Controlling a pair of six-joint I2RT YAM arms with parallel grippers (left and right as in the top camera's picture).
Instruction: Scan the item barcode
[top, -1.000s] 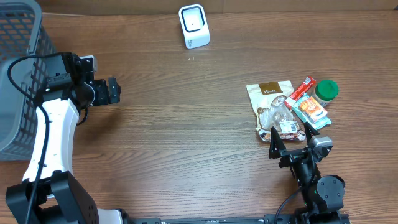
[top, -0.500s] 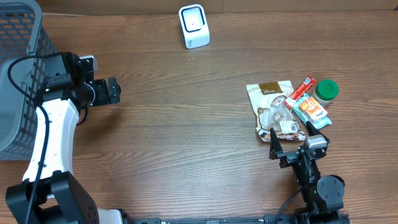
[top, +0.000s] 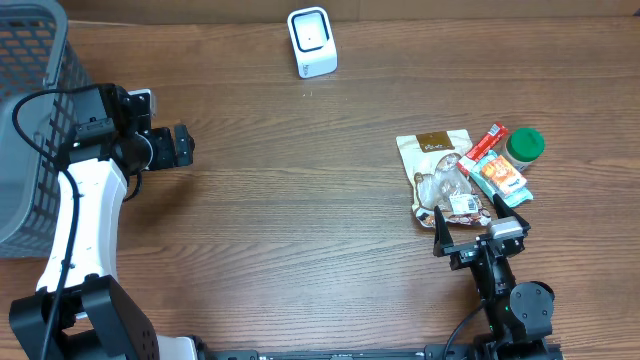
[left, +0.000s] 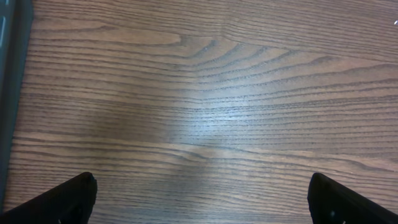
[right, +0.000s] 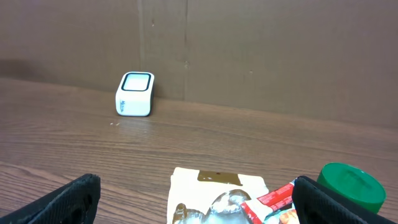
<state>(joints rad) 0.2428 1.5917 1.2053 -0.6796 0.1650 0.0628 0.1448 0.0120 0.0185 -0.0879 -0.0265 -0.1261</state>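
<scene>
A white barcode scanner (top: 312, 42) stands at the table's far edge; the right wrist view shows it as a scanner (right: 135, 94) far off to the left. The items lie in a heap at the right: a cream pouch (top: 432, 150), a clear bag (top: 445, 185), a red stick pack (top: 484, 145), an orange packet (top: 497, 176) and a green-lidded jar (top: 524, 145). My right gripper (top: 468, 215) is open just in front of the heap, holding nothing, with the pouch (right: 217, 186) on the table beyond and below its fingers. My left gripper (top: 186, 146) is open over bare wood at the left, far from the items.
A grey mesh basket (top: 30, 120) stands at the far left beside the left arm, and its dark edge (left: 9, 93) shows in the left wrist view. A brown wall (right: 249, 50) rises behind the scanner.
The right gripper has shifted slightly near the heap. The left arm and the items have not moved.
</scene>
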